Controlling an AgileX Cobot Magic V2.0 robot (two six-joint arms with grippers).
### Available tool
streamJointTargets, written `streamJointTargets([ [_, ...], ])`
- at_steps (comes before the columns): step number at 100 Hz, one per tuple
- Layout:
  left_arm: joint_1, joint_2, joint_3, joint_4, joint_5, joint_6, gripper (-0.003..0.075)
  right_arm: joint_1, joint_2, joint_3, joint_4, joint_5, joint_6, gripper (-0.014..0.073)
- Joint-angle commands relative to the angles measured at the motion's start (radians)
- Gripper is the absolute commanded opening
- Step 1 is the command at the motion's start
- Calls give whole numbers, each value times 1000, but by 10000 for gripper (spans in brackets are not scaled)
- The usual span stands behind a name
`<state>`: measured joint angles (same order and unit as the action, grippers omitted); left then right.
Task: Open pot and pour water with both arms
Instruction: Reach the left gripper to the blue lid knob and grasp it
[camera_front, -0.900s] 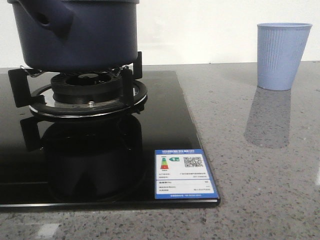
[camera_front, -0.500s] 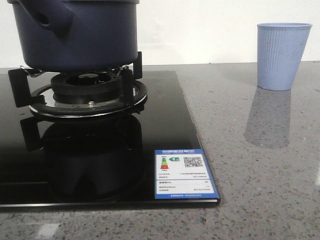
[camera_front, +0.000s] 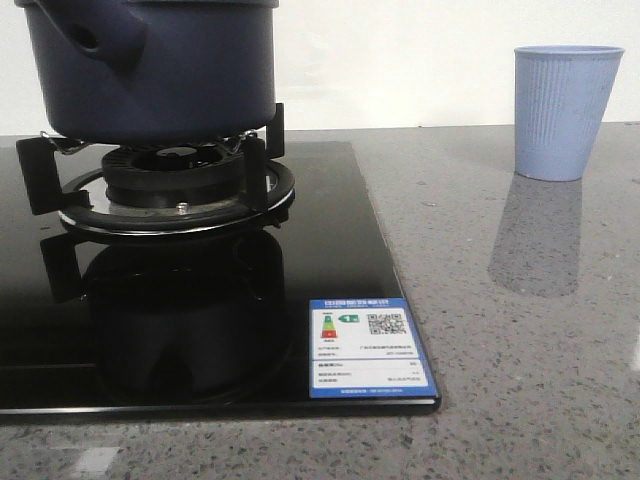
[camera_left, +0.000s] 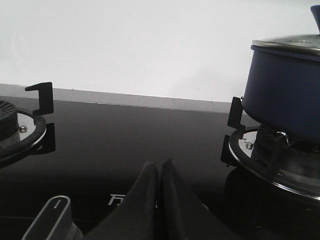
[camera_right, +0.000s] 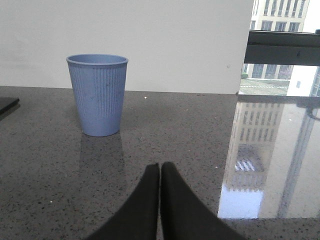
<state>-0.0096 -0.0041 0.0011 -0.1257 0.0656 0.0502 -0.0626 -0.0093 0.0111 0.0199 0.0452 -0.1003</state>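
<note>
A grey speckled stone counter (camera_front: 520, 350) runs in front of a plain white wall (camera_front: 400, 60), and a black glass hob (camera_front: 200, 330) is set into its left part. Nearest in the front view, at the front right corner of the glass, is a blue energy label (camera_front: 369, 347) with a QR code. Behind it a round burner (camera_front: 175, 185) with black pan supports carries the pot (camera_front: 160, 65), dark navy, upright, its stubby handle (camera_front: 100, 35) with a hole pointing to the front left. A metal-rimmed lid (camera_left: 295, 44) sits on the pot. Far right on the counter, well apart from the hob, stands a light blue ribbed cup (camera_front: 565, 110), upright.

The left gripper (camera_left: 160, 172) is low over the glass between the two burners, fingers pressed together, holding nothing; the pot is to one side of it. The right gripper (camera_right: 160, 175) is low over the bare counter, fingers also together and empty, with the cup standing beyond it. A window (camera_right: 285, 45) shows buildings outside.
</note>
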Motion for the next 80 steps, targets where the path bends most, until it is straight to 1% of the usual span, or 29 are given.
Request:
streamJointTargets([
  [1,2,-26,33,-7,-84,-8,-19,-5,-19,26,0,-93,2,-46],
  [12,2,-26,33,-35,-84,-8,-19,-5,-19,26,53,-100,2,-46],
  [18,2,-26,33,-79,-84,-8,-19,-5,-19,26,126,-101,3,-46],
  [28,2,-26,33,-223,-84,-8,-19,-5,-19,26,301,-101,3,-46],
  [38,2,-26,33,-403,-84,-8,-19,-5,-19,26,478,-101,3,-46],
  [47,2,-26,33,-532,-84,-8,-19,-5,-19,24,588,-100,3,-46],
  [57,2,-26,29,-622,-91,-8,-19,-5,-19,8,615,-67,3,-46],
  [65,2,-26,12,-637,-91,-8,-19,-5,-19,-23,613,-16,3,-45],
  [72,2,-25,-17,-635,-81,-8,-19,-5,-17,-63,578,31,3,-45],
  [80,2,-12,-72,-611,-56,6,-19,-5,-5,-117,501,81,3,-45],
])
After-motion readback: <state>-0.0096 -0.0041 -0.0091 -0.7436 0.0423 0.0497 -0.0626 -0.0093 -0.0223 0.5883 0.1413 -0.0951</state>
